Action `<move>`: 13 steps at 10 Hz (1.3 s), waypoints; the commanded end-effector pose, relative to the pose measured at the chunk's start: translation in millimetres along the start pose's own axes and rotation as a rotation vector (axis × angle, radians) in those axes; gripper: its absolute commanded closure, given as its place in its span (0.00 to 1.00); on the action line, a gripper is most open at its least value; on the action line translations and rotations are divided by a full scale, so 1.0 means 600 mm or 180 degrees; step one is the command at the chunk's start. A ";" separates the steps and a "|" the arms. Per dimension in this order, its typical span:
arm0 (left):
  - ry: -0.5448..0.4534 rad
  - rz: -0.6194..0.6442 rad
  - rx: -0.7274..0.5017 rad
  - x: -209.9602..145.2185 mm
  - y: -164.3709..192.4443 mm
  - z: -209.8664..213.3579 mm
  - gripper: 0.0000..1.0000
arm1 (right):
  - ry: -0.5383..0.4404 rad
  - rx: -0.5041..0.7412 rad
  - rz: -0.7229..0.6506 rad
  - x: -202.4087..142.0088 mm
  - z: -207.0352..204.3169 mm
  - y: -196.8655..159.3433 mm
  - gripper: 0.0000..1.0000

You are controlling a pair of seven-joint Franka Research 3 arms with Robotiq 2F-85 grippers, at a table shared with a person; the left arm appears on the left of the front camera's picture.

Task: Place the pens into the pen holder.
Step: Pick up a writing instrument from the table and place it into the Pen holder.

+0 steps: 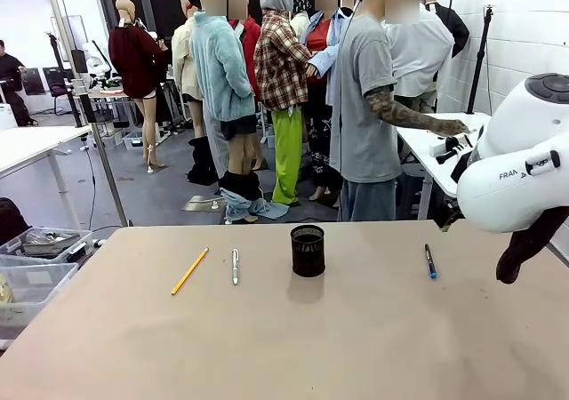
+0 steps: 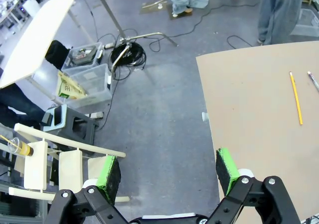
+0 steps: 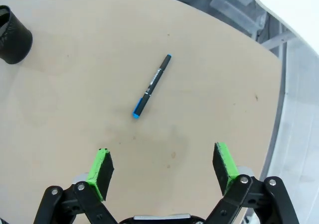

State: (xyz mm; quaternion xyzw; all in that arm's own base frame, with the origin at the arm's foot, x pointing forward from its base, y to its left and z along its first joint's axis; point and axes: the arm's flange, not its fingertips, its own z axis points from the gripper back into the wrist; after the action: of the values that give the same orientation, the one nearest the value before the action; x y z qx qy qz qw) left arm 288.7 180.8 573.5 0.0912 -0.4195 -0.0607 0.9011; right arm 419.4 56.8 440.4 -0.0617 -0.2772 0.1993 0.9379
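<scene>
My left gripper (image 2: 167, 170) sat spread and empty past the edge of the table (image 2: 259, 134), right gripper (image 3: 163, 167) spread, empty, over the blue-tipped pen (image 3: 152, 86).

R end effector (image 3: 162, 167) jaws apart above table (image 3: 75, 99) w/ black-blue pen (image 3: 152, 86); pen holder (image 3: 12, 35) top-left.

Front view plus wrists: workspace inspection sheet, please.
Surface: tan table, bare around the items.
Job's things: yellow pencil and silver pen lie left of the upright black pen holder; blue-tipped pen lies right of it; none sticks out of the holder.
Clutter: plastic bins on the floor beside the table.
Grippers: left gripper open over the floor off the table's edge; right gripper open above the blue-tipped pen, holding nothing.
Cables: coiled cable on the floor.
Surroundings: person standing beyond the far edge, hand on a side table.
</scene>
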 end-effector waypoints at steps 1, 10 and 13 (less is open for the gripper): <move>-0.0022 0.0029 0.0032 0.001 0.003 -0.003 0.00 | 0.0136 0.0213 0.0027 0.015 -0.031 -0.017 0.00; -0.0022 0.0029 0.0032 0.001 0.003 -0.003 0.00 | 0.1000 0.0681 -0.0356 0.100 -0.317 -0.071 0.00; -0.0022 0.0029 0.0032 0.001 0.003 -0.003 0.00 | 0.1154 0.0673 -0.0412 0.089 -0.369 -0.059 0.00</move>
State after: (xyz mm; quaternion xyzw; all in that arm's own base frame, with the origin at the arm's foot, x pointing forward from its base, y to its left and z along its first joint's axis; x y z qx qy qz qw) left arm 288.7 181.1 573.4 0.0912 -0.4197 -0.0603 0.9011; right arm 585.3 42.6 288.0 0.0254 -0.0939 0.1602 0.9823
